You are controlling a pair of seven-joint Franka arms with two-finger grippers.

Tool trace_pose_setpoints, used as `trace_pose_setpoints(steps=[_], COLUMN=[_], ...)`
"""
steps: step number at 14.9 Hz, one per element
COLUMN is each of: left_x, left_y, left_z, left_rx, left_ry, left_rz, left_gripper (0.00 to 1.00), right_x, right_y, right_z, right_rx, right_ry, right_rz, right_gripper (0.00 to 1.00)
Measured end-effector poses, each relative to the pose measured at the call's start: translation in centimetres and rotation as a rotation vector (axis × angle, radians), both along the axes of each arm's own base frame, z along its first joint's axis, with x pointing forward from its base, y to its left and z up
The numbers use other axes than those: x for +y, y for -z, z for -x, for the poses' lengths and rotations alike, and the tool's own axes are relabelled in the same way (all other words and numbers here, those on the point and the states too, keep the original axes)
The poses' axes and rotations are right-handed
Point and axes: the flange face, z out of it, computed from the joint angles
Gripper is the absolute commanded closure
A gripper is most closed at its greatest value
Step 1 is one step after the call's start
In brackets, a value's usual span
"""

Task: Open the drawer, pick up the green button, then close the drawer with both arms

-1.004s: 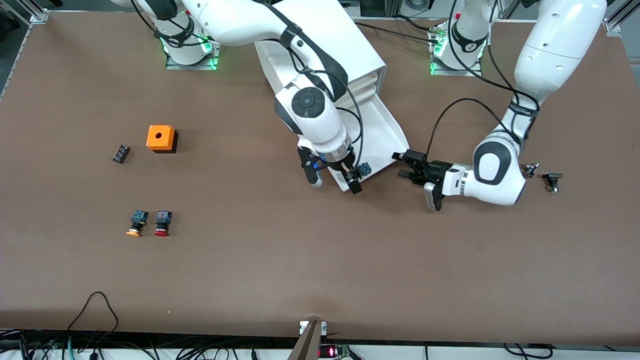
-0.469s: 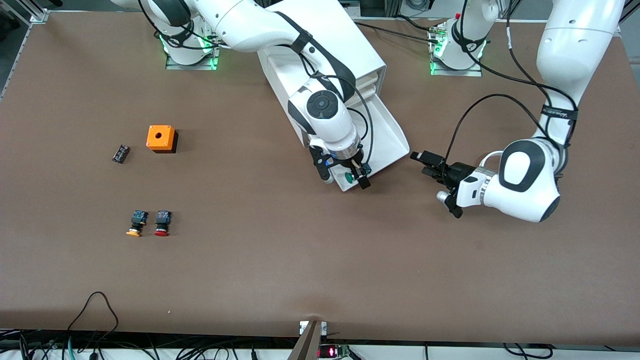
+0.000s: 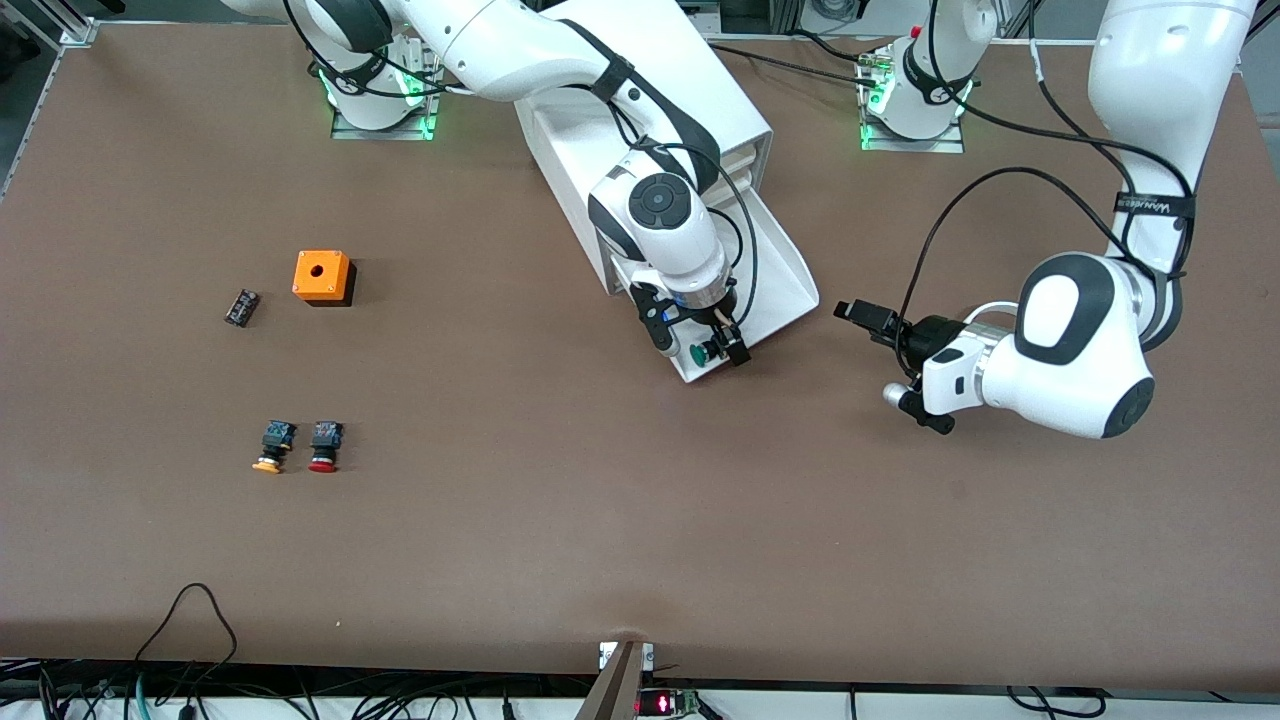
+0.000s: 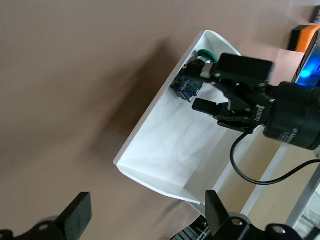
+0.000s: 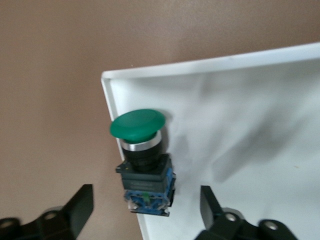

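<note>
The bottom drawer [image 3: 775, 270] of the white cabinet [image 3: 650, 80] stands pulled out. The green-capped button [image 3: 696, 353] lies on its side in the drawer's corner nearest the front camera. My right gripper [image 3: 700, 344] hangs over it, open, one finger on each side of the black-blue body [image 5: 146, 187] with a gap on both sides. The right wrist view shows the green cap [image 5: 137, 123] against the drawer [image 5: 250, 125] wall, with the gripper [image 5: 145, 210] around the body. My left gripper [image 3: 866, 322] is open and holds nothing, beside the drawer toward the left arm's end; its wrist view shows the drawer [image 4: 170, 145] and button [image 4: 192, 82].
An orange box [image 3: 322, 277] and a small black part [image 3: 241, 307] lie toward the right arm's end. Nearer the front camera lie an orange-capped button [image 3: 268, 447] and a red-capped button [image 3: 324, 447]. Cables run along the table's front edge.
My right gripper has shifted over the drawer's corner and come down around the green button. My left gripper has drawn back from the drawer toward its own end of the table.
</note>
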Motion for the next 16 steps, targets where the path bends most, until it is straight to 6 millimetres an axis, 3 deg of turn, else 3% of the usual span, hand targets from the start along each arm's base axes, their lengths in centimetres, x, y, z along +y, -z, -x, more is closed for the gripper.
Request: trace_pose_setpoints(steps=[4, 11, 13, 16], left_x=[-1.0, -0.5, 0.1, 0.5], left_y=[-4.4, -11.8, -13.3, -15.4], left_z=[-0.5, -2.2, -2.8, -3.6], left_rx=[-0.049, -0.294, -0.355, -0.413], left_ry=[-0.036, 0.039, 0.056, 0.028], left_rz=[-0.158, -0.495, -0.567, -0.573], left_gripper=[0.00, 0.00, 0.00, 0.00], right_x=[0.1, 0.1, -0.4, -2.7], right_y=[0.1, -1.0, -3.6, -8.2], right_z=[0.1, -0.3, -1.6, -4.9], right_rx=[0.001, 0.013, 0.022, 0.016], right_ry=[-0.002, -0.004, 0.003, 0.035], right_rz=[0.001, 0.012, 0.022, 0.012], right_gripper=[1.00, 1.00, 1.00, 1.00])
